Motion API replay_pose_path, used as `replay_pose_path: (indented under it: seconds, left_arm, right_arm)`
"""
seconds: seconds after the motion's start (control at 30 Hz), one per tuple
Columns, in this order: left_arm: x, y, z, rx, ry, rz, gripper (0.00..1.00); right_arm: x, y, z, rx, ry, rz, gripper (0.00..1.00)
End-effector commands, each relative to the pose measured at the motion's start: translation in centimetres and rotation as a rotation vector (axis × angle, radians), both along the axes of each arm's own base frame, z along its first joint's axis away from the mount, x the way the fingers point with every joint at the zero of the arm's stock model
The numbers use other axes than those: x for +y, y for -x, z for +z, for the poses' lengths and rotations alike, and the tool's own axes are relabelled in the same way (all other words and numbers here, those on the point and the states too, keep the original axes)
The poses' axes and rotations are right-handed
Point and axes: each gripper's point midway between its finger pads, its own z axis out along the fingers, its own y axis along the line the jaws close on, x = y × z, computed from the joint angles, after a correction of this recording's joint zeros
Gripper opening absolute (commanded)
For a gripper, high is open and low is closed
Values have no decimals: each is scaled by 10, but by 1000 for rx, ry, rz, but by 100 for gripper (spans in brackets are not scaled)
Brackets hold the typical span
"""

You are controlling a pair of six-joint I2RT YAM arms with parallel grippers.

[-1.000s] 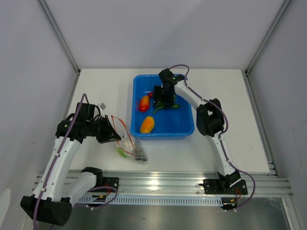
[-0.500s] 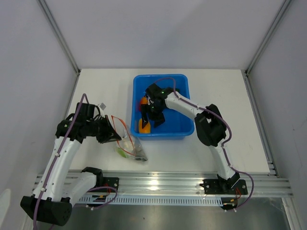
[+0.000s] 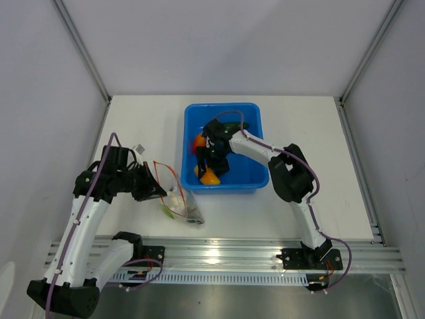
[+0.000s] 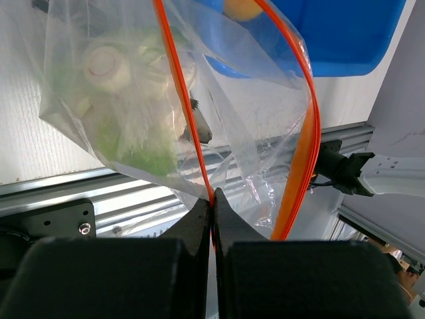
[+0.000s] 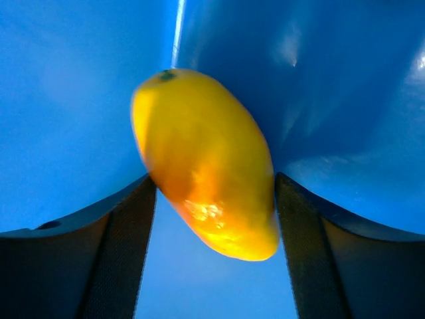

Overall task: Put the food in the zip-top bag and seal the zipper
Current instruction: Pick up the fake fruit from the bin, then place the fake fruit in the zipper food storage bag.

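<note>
My left gripper (image 3: 157, 191) is shut on the orange-red zipper (image 4: 179, 113) of the clear zip-top bag (image 3: 178, 201), holding its mouth open toward the bin. Inside the bag (image 4: 252, 113) lie a white-green cauliflower (image 4: 106, 66), a green piece (image 4: 136, 143) and a dark piece. My right gripper (image 3: 212, 170) is down in the blue bin (image 3: 259, 181), its fingers open and closing around a yellow-orange piece (image 5: 206, 159), which also shows in the top view (image 3: 210, 177). An orange-red piece (image 3: 198, 143) lies in the bin beside it.
The bin stands at the back middle of the white table, its near wall close to the bag's mouth. A dark green piece (image 3: 232, 124) lies at the bin's far end. A small white tag (image 3: 140, 147) lies behind the left gripper. An aluminium rail (image 3: 219, 256) runs along the near edge.
My right gripper moved from the bin's far middle toward its near left corner and stayed low, its fingers now around the yellow-orange piece. The left arm and bag barely moved.
</note>
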Motion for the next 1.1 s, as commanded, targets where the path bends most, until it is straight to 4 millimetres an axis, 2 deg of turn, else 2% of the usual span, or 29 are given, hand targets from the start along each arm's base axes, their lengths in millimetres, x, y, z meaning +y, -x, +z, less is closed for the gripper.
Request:
replay_pose_path:
  seconds: [0.0, 0.13, 0.2, 0.27, 0.37, 0.5, 0.53, 0.6, 0.63, 0.7, 0.73, 0.83, 0.87, 0.93, 0.97, 1.07]
  left_arm:
    - [-2, 2, 15, -46, 31, -1, 1]
    - [-3, 5, 19, -59, 42, 3, 0]
    - [-3, 7, 21, -65, 45, 4, 1]
    - [-3, 8, 22, -67, 52, 7, 1]
    - [-6, 11, 24, -74, 73, 1, 1]
    - [-9, 14, 21, -83, 101, 1, 0]
    - [-9, 15, 21, -93, 103, 5, 1]
    - [-9, 14, 25, -113, 107, 9, 1]
    - [-8, 15, 27, -127, 105, 13, 1]
    - [-7, 12, 30, -153, 107, 17, 1]
    - [-8, 12, 32, -164, 110, 18, 0]
    - [-12, 9, 32, -182, 142, 18, 1]
    - [-13, 9, 33, -191, 157, 26, 1]
    - [-17, 6, 34, -197, 190, 31, 1]
    - [-19, 5, 34, -196, 203, 32, 1]
    - [-24, 3, 34, -190, 244, 31, 1]
  right_arm:
    - [15, -14, 3, -64, -28, 5, 71]
    - [17, -16, 1, -56, -38, 9, 29]
    - [16, -17, 4, -68, -38, 9, 25]
    - [16, -20, 9, -92, -36, 15, 17]
    - [13, -31, 29, -146, -30, 12, 5]
    - [7, -38, 62, -204, -51, -6, 0]
    - [6, -37, 78, -226, -71, -8, 0]
    - [5, -34, 96, -247, -91, -4, 0]
    - [5, -31, 114, -274, -114, -3, 0]
    - [7, -23, 134, -300, -146, 9, 0]
    - [6, -19, 154, -334, -173, 14, 0]
    - [8, -3, 185, -382, -220, 45, 0]
    - [6, 3, 206, -417, -250, 45, 0]
    - [7, 14, 229, -450, -291, 64, 0]
    - [4, 19, 251, -485, -329, 68, 0]
    - [10, 37, 281, -524, -409, 111, 0]
